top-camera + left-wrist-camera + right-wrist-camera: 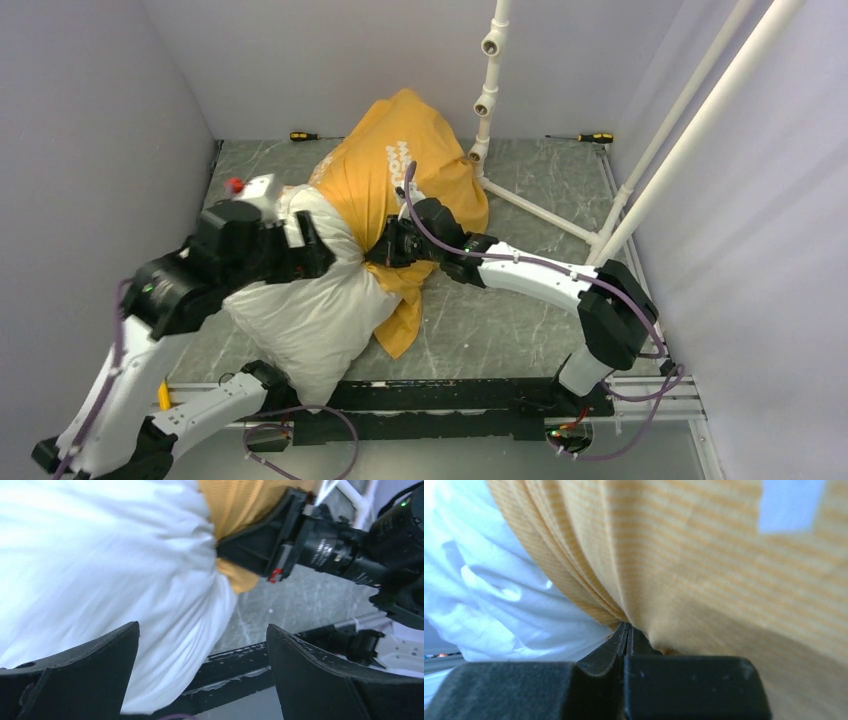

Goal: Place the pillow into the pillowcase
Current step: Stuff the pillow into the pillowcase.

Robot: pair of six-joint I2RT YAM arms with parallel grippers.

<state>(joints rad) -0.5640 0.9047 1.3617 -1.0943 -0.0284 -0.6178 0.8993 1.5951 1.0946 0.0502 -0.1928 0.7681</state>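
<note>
Pillow (310,300) half inside pillowcase (400,170) on counter (520,310). My right hand (380,252) clenched on case hem; my left hand (316,244) released, jaws wide. Best: grip pillow's bare end, push deep, hem taut.

A grey, marble-veined tabletop (530,170) fills the scene, boxed in by plain pale walls: one on the left (90,150), one at the far side (330,60) and one on the right (760,250). Light is even and soft. At the far right a white upright pipe (490,80) with bulky fittings rises from the surface, and two slanted white pipes (700,120) lean beside it. Against the far wall lie two yellow-and-black screwdrivers, one to the left (303,136) and one to the right (596,137). A black rail (470,392) runs along the near edge.
</note>
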